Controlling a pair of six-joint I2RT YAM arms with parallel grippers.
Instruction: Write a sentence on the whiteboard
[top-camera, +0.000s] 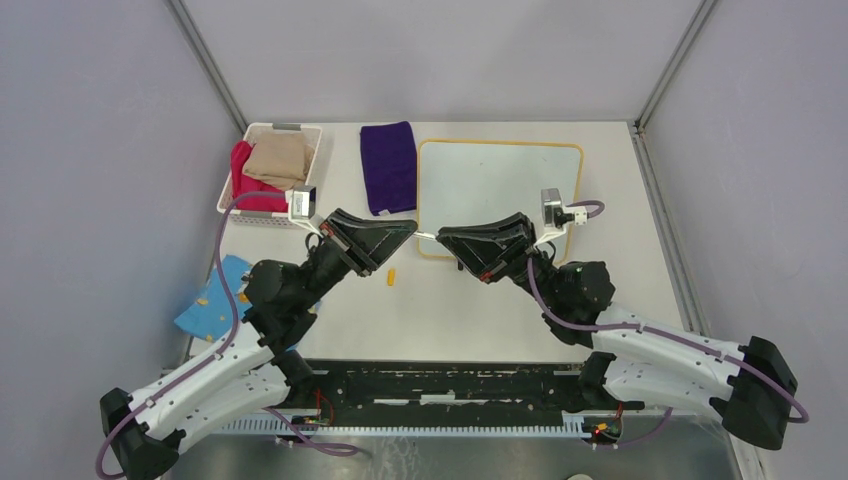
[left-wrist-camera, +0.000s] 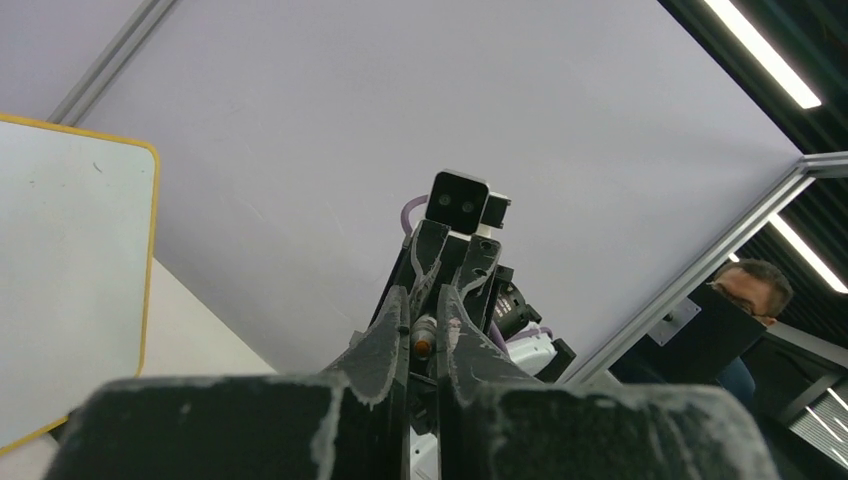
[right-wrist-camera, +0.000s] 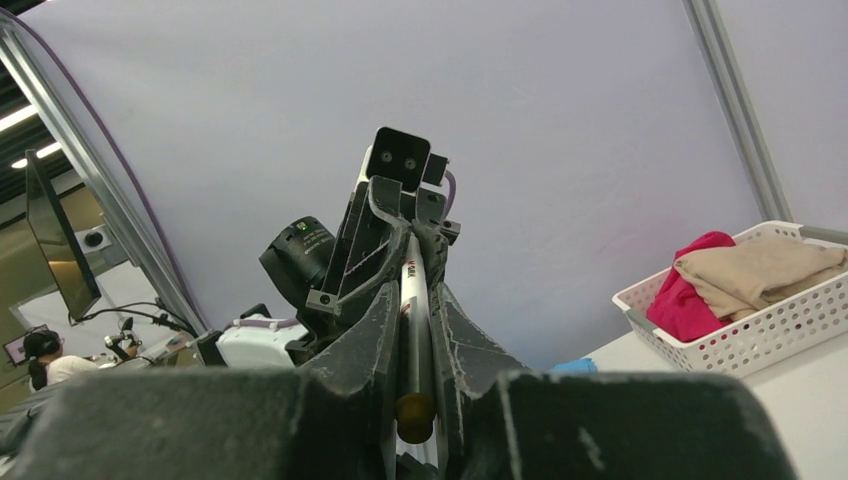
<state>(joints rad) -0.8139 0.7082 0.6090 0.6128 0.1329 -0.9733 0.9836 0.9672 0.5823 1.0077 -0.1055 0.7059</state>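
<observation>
Whiteboard (top-camera: 500, 185) flat, just beyond left claw (top-camera: 410, 230) and right claw (top-camera: 443, 238); marker (right-wrist-camera: 412, 300) between tips.

I see two matching arms. The left arm (top-camera: 215, 385) and right arm (top-camera: 660, 345) have white lower links dotted with small dark screws, then bulky black joints and black end caps. A purple cable (top-camera: 228, 270) runs along each. The left pincer (top-camera: 410, 229) and right pincer (top-camera: 443, 237) are black with scuffed whitish edges, and each carries a silver wrist camera (top-camera: 302, 203).
</observation>
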